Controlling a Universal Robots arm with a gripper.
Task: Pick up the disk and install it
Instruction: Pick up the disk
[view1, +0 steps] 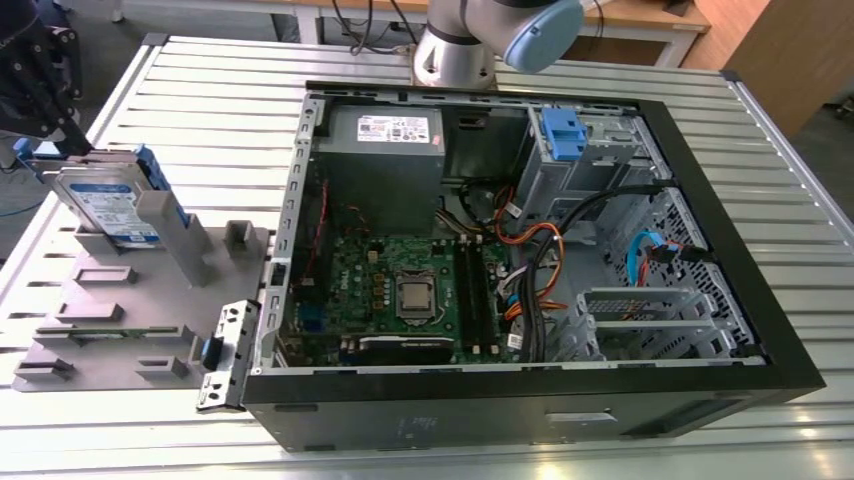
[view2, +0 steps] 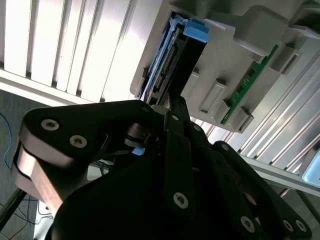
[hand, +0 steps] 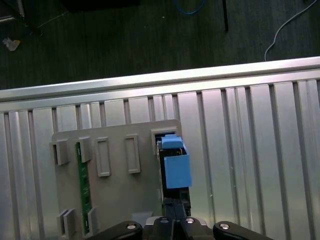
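Lifting the disk (view1: 114, 208) crooked, we may jam it in the grey holder (view1: 147, 335); we cannot tell if the end effector (view2: 169, 106) grasps it.

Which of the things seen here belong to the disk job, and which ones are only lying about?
Job in hand:
- disk, standing upright in the grey rack
- gripper, right at the disk
- open computer case, probably where the disk goes

Lying about:
- green memory stick in the rack
- power supply
- motherboard
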